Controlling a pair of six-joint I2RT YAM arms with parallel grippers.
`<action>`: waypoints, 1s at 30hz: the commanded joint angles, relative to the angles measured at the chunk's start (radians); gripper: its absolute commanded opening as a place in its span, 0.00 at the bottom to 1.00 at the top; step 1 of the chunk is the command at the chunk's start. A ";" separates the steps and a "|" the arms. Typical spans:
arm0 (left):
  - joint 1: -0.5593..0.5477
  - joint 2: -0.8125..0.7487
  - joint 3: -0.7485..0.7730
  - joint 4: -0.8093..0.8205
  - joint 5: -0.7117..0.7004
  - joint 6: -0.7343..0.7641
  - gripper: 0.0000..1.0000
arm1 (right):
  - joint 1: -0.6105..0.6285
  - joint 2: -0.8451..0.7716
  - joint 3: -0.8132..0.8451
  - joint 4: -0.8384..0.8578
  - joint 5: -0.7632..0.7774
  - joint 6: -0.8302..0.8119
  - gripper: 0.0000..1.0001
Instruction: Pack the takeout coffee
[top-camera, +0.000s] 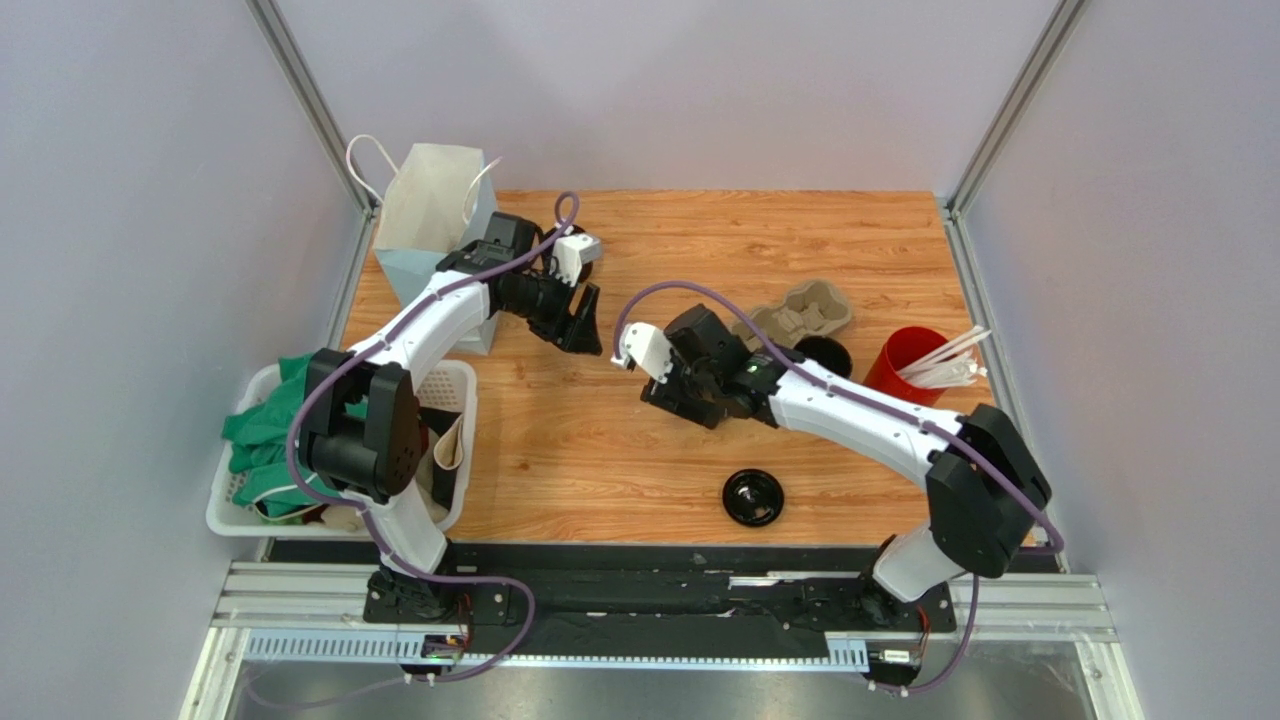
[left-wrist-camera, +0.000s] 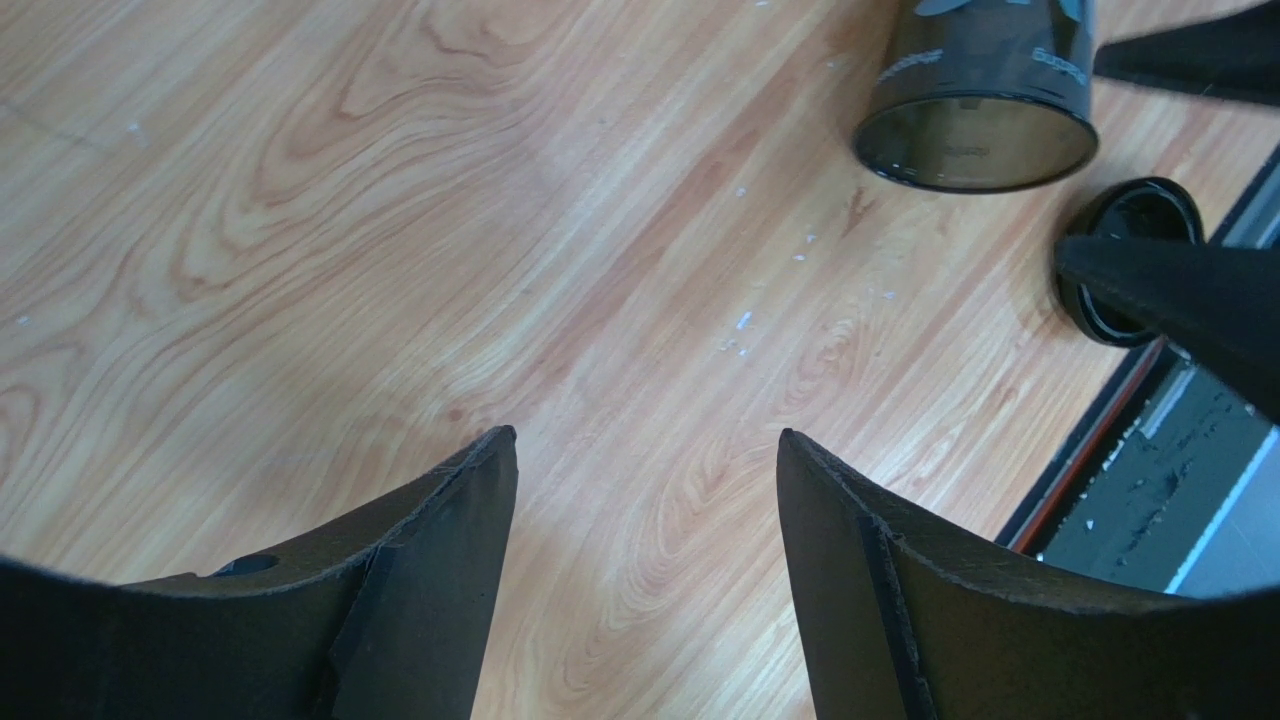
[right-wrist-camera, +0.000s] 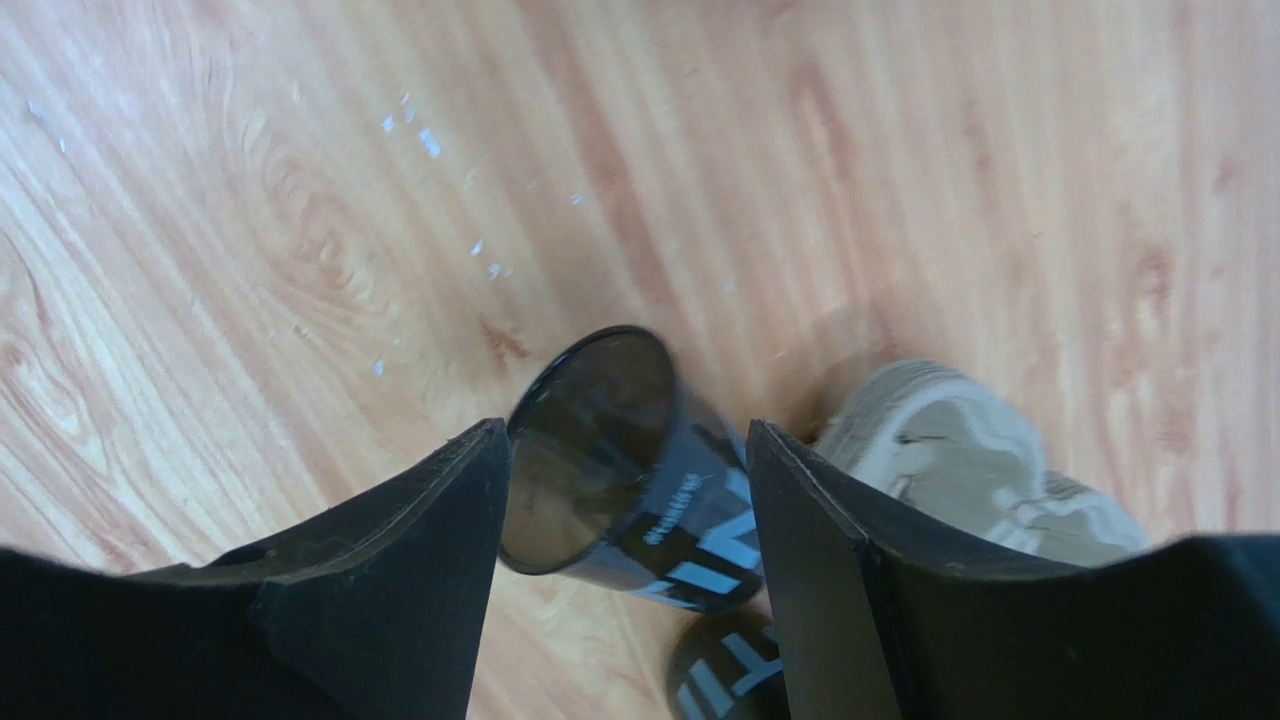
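The black takeout coffee cup (right-wrist-camera: 646, 495) with blue lettering is tipped on its side, one round end towards the camera. My right gripper (right-wrist-camera: 627, 432) is closing on it, a finger on each side. The left wrist view shows the same cup (left-wrist-camera: 977, 90) at its top right. Overhead, the right gripper (top-camera: 679, 402) is mid-table, left of the cardboard cup tray (top-camera: 804, 312). A second dark piece with blue letters (right-wrist-camera: 736, 675) shows just below the cup, mostly hidden. My left gripper (left-wrist-camera: 646, 438) is open over bare wood, beside the paper bag (top-camera: 428, 210).
A loose black lid (top-camera: 753, 497) lies near the front edge, also seen as lid (left-wrist-camera: 1127, 255). A red cup with white straws (top-camera: 909, 360) stands at the right, with a black round thing (top-camera: 824, 356) beside the tray. A white basket (top-camera: 226, 518) of green cloth sits at the left.
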 joint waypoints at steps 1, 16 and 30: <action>0.035 -0.061 -0.006 0.011 -0.001 0.007 0.73 | 0.037 0.051 0.021 -0.044 0.123 0.020 0.63; 0.067 -0.090 -0.030 0.036 0.030 -0.016 0.73 | 0.058 0.195 0.027 -0.011 0.398 -0.018 0.44; 0.081 -0.086 -0.039 0.051 0.036 -0.022 0.73 | 0.067 0.174 0.253 -0.214 0.145 0.062 0.00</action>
